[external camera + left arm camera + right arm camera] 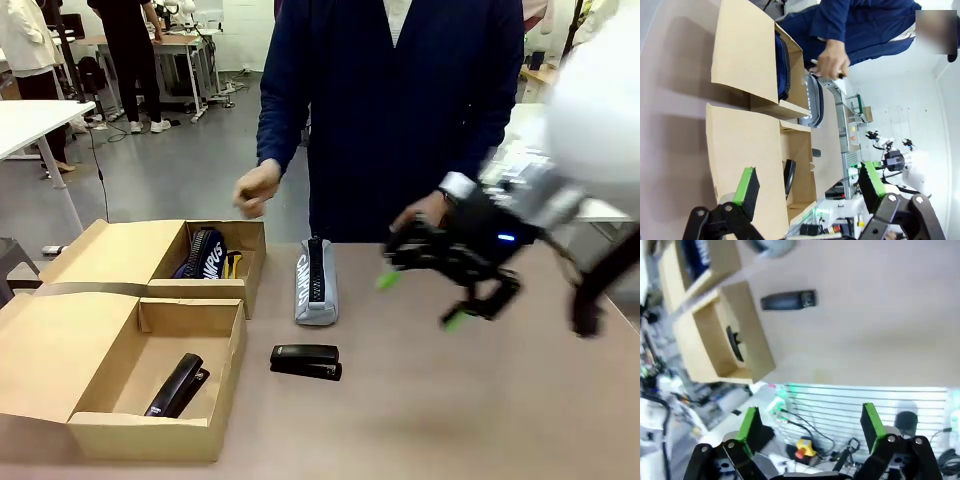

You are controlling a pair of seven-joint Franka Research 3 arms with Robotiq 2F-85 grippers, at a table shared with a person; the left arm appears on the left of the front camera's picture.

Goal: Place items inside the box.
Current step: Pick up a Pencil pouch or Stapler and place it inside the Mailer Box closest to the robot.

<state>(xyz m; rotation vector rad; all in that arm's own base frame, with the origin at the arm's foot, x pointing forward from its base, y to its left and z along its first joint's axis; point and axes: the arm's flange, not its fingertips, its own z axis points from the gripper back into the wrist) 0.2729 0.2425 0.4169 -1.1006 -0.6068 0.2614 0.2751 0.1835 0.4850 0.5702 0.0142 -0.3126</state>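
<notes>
Shallow cardboard box (pixel 150 435), glossy black stapler (pixel 178 385) inside; left fingers (pixel 746 186), right fingers (pixel 870 422) splayed, empty.

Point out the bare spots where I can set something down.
Widest: the table right of the loose stapler and pencil case, below the open right gripper. Also the near box floor behind the boxed stapler. Crowded: the far box, packed with a navy pouch.

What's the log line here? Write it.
right gripper open, empty | left gripper open, empty | one stapler in near box | second stapler, grey pencil case on table
</notes>
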